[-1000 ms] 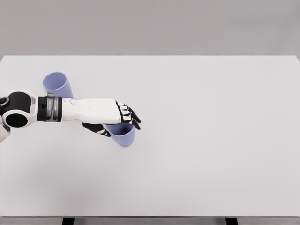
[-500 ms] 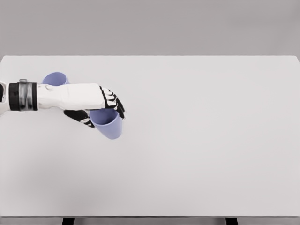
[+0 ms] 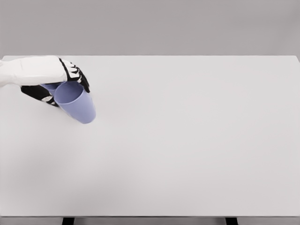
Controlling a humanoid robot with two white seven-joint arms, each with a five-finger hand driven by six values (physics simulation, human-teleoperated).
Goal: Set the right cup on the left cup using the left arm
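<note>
Fingers [image 3: 77,75] of the left hand [image 3: 61,77] are wrapped around the rim end of a lavender cup [image 3: 77,103], the black-padded digits curling over its upper edge and the thumb side showing dark below the wrist at the left. The cup is held tilted, its open mouth turned up toward the camera and its closed base pointing down and to the right, near the table [image 3: 187,140] surface, though whether the base touches the tabletop cannot be told from this angle.

A sliver of a second lavender cup [image 3: 49,86] shows just behind and under the hand, wedged between the palm and the held cup's rim; most of it is hidden by the white forearm, so its exact stance is not readable. The two cups overlap in the view, but whether they touch is unclear.

The white arm enters from the left edge at the upper left of the table. The hand and forearm are what block the view of the second cup. A plain grey wall runs behind the table's far edge.
</note>
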